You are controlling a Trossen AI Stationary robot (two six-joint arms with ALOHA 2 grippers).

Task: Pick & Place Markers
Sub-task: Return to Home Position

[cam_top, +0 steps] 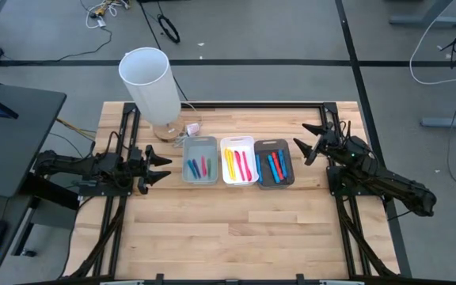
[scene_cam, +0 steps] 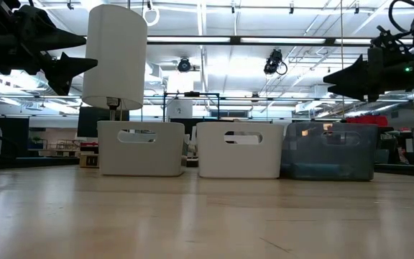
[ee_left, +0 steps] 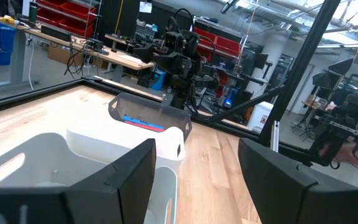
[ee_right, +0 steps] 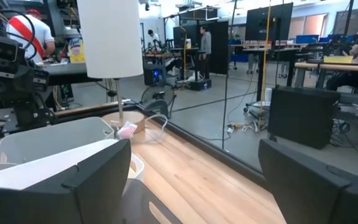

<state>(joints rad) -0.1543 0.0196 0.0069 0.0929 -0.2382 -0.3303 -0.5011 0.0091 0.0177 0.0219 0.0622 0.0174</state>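
Three small bins stand in a row at the table's middle. The grey bin (cam_top: 200, 161) holds blue, green and red markers (cam_top: 199, 167). In the white bin (cam_top: 238, 144) lie yellow and red markers (cam_top: 238, 164), and in the dark bin (cam_top: 275, 182) blue and red markers (cam_top: 274, 165). My left gripper (cam_top: 165, 168) hovers level just left of the grey bin, open, with nothing between its fingers. My right gripper (cam_top: 301, 136) hovers open to the right of the dark bin, at its far corner, also with nothing between its fingers. The low view shows both grippers (scene_cam: 85, 65) (scene_cam: 333, 78) above the bins' rims.
A white cylinder lamp (cam_top: 147, 79) stands on its base at the back, left of the middle, behind the grey bin, with a cord beside it. The near half of the wooden table (cam_top: 236, 229) lies bare. A black rail (cam_top: 252, 103) frames the table's far edge.
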